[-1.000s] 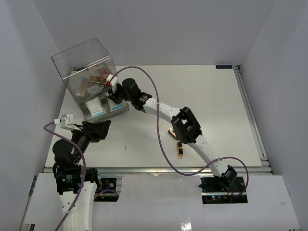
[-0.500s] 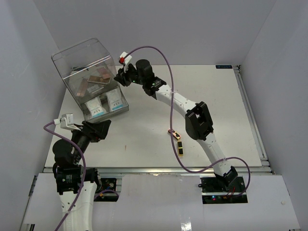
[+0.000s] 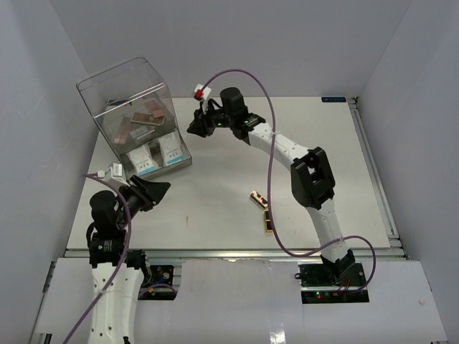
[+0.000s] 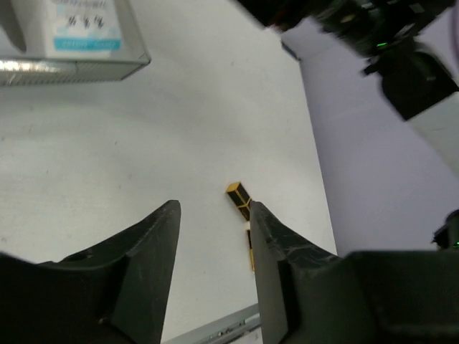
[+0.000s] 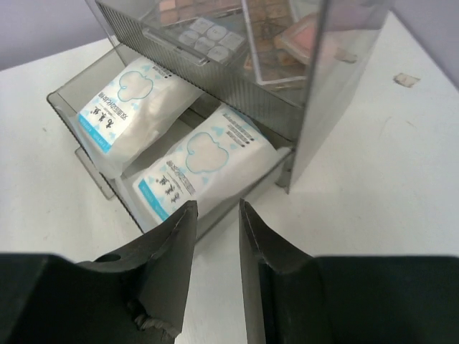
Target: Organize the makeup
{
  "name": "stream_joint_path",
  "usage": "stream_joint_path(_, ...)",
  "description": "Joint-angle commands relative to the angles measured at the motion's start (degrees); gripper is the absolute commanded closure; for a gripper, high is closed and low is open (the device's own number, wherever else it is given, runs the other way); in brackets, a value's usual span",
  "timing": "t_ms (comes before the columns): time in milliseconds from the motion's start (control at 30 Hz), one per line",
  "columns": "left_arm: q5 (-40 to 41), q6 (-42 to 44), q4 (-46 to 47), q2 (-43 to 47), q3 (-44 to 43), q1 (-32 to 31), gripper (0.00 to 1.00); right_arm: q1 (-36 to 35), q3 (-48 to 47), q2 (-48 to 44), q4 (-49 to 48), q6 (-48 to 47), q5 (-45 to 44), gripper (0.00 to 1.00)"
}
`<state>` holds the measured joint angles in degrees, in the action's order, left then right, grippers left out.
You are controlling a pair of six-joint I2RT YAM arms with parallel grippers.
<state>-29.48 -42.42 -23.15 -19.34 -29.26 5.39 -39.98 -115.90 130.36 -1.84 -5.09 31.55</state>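
A: Writing on the sachets (image 5: 204, 161)?
B: Blue print, too small. Both in the box's (image 3: 122, 79) lower drawer, near-left of right hand (image 5: 214, 208); fingers slightly apart, empty.
A: Lipstick tubes (image 3: 258, 198)?
B: On surface (image 3: 323, 165), right of left hand (image 4: 214, 208); apart, empty.

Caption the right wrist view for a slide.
Right gripper, open and empty, faces the clear box: two sachets in its lower tray, palettes on the shelf above.

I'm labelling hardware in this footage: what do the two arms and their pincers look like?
The left arm and right arm have white links and black joint housings, each trailed by a looping purple cable. The left pincer and right pincer have matte black, tapered fingers. A small white block with a red mark sits by the right wrist.
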Motion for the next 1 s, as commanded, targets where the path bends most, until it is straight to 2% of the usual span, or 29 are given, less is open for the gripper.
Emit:
stream_joint_path(0,-2.08,-2.47,-0.23,-5.87,2.88,-0.11,0.53,7.28,6.72,-11.66,-1.44,0.31,11.02,0.64)
stream_joint_path(100,-0.88,0.48,-0.10,-10.85,2.52,-0.45,0.59,10.02,16.46,-17.39,-2.66,-1.33,15.20,0.62)
stream_joint_path(267,4.38,8.09,0.03,-20.00,-3.17,-3.86,0.60,12.64,28.46,-24.97,-3.46,-4.75,20.01,0.61)
stream_joint_path(333,7.44,11.30,0.04,-25.95,-6.66,-9.48,0.61,13.01,32.06,-27.15,-3.44,-5.29,21.18,0.61)
stream_joint_path(433,16.70,16.37,0.06,-33.61,-10.61,-19.58,0.61,13.56,36.00,-30.31,-3.50,-5.31,22.85,0.62)
stream_joint_path(567,28.96,29.47,-2.15,-44.74,-16.97,-30.89,0.60,15.15,40.70,-35.03,-3.85,-5.92,24.69,0.62)
stream_joint_path(700,37.44,41.57,-5.37,-51.91,-22.15,-32.81,0.60,17.56,44.74,-38.36,-3.97,-6.90,28.23,0.64)
stream_joint_path(967,42.13,66.18,-5.86,-56.07,-20.50,-32.53,0.57,20.58,49.09,-40.78,-5.01,-6.70,30.00,0.65)
